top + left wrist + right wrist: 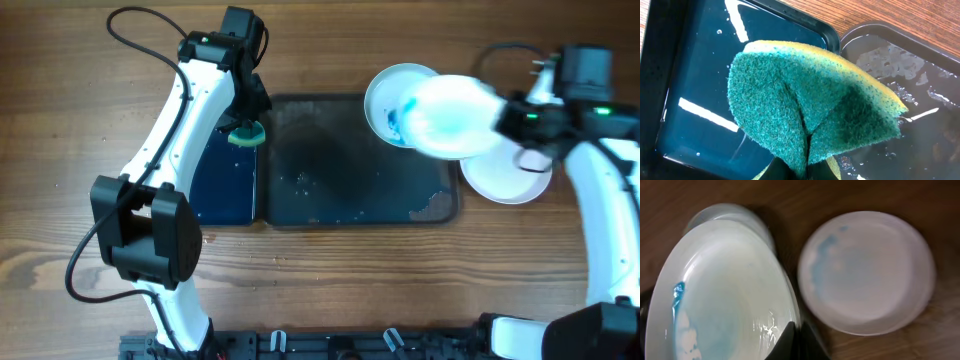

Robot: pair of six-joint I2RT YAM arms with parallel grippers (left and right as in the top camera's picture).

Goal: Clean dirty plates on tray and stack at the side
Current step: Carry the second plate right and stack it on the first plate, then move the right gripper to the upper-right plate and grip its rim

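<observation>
Nearest the left wrist camera, the left gripper (pixel 792 172) is pinched shut on the lower edge of a green-and-yellow scouring sponge (pixel 805 95). The sponge folds and fans upward, scrub face out, probably so that it can meet a plate. It hangs over the seam between the two containers. Under it on one side is the black tub (pixel 832 36), filled with dark blue water. On the other is the tray (pixel 880 27), which holds only a shallow wet film with droplets and, seen from overhead, pale flecks toward its right end. On the other side, the right gripper (pixel 795 340) is clamped on the rim of the held plate (pixel 725 295), tilting it so its blue-smeared hollow is exposed. From overhead it sits in the air above the tray's far right corner, likely on its way to be set down on the side plate. Beyond it, the side plate (pixel 867 272) lies flat on the wooden counter (pixel 330 290) just right of the tray, with a faint pale-blue smear; I take this as the start of the stack. The far plate (pixel 392 95) rests at the tray's far edge, blue marks showing.
</observation>
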